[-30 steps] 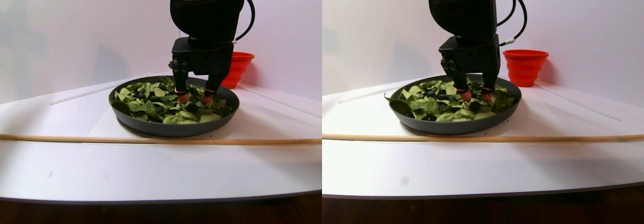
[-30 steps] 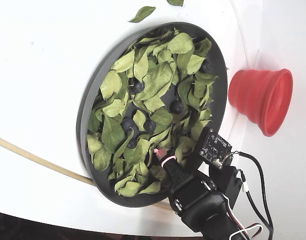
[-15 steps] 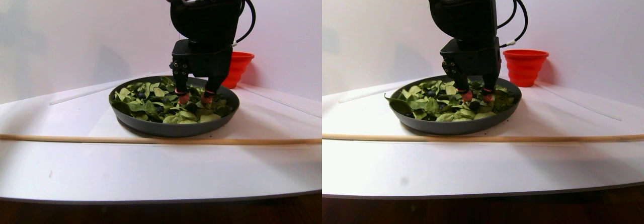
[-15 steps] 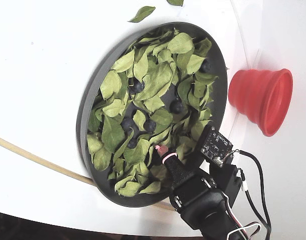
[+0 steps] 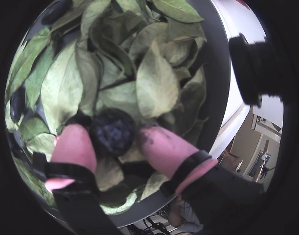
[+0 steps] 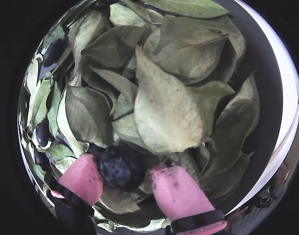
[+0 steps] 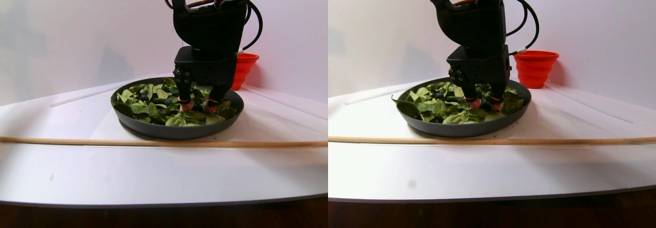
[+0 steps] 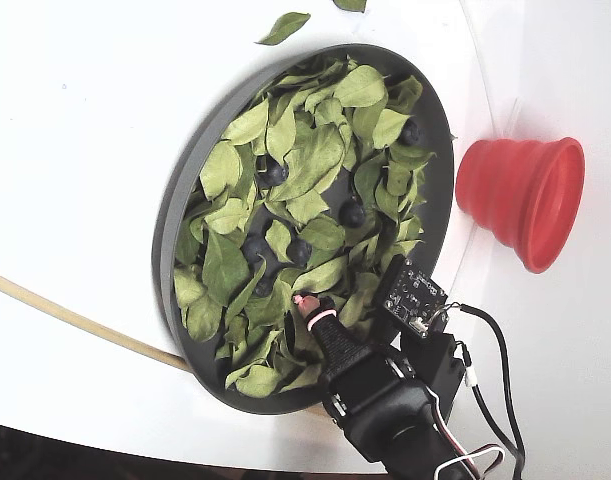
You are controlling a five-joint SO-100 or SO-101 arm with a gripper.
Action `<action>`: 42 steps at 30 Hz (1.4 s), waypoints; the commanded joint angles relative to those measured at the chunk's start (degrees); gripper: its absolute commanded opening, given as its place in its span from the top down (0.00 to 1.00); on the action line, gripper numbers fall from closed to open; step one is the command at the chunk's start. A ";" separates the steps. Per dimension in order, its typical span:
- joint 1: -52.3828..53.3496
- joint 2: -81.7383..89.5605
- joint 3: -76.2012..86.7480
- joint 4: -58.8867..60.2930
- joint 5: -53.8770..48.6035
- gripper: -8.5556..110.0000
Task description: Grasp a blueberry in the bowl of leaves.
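**Fingers astride a blueberry, pinch not yet made**

Going left to right in a wrist view, the left pink fingertip (image 5: 73, 144) sits among the leaves (image 5: 156, 81), then comes the blueberry (image 5: 112, 132), then the right pink fingertip. The gripper (image 5: 112, 139) is spread, with the berry between its two pads. The left pad looks to be touching the berry or just beside it, and the right pad stands near, with a thin dark gap that may only be shadow. I cannot tell for sure whether either pad is pressing yet. The other wrist view shows the same order, and there the berry (image 6: 121, 167) lies closer to the left pad than the right one.

The berry rests low in the bowl (image 8: 180, 200), uncovered, just below the edge of a big pale leaf. In the fixed view, other berries lie scattered further up the bowl, well apart from the fingers, and the red cup (image 8: 525, 200) stands outside the rim on the right.

My reading is that the reach is finished and the closing step is in hand. The next move calls for a gentle, even squeeze so the round berry does not squirt out sideways or get crushed. A leaf edge may get pinched along with it, so the lift should be slow and straight up.
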 commanded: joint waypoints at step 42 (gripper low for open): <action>-0.44 4.75 -1.23 -1.05 -2.11 0.84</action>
